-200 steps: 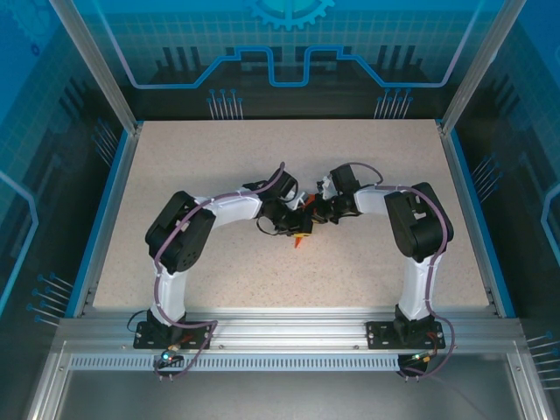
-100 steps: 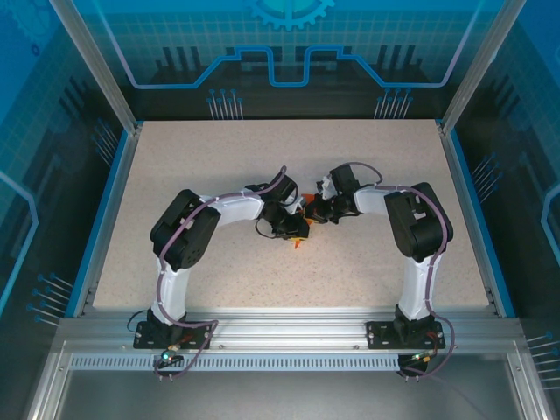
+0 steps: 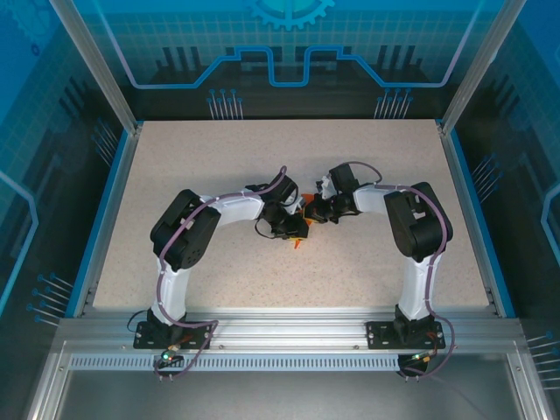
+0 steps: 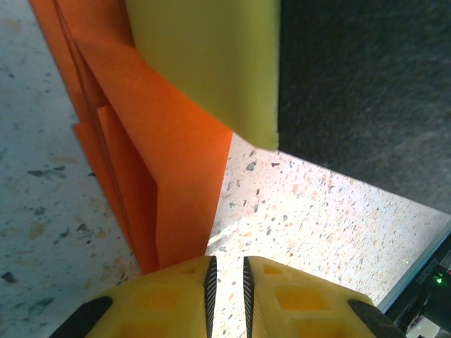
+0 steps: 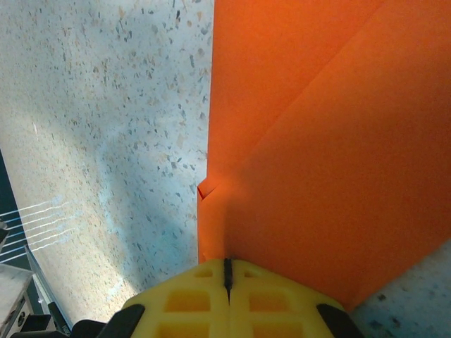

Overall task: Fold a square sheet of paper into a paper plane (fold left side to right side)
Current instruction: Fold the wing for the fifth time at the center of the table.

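Top external camera: your left gripper (image 3: pixel 294 230) bears down at the middle of the table (image 3: pixel 219 157), its fingers a slit apart with bare tabletop showing between them and nothing clamped. Just beside it lies the square sheet of paper (image 4: pixel 176 162), creased into layered orange flaps. Your right gripper (image 5: pixel 227 276), fingers pressed together, rests on the sheet from the right. The step looks like setting a crease. Pin the layers with one tip, run the other along the fold, and press lightly so the paper doesn't drag.
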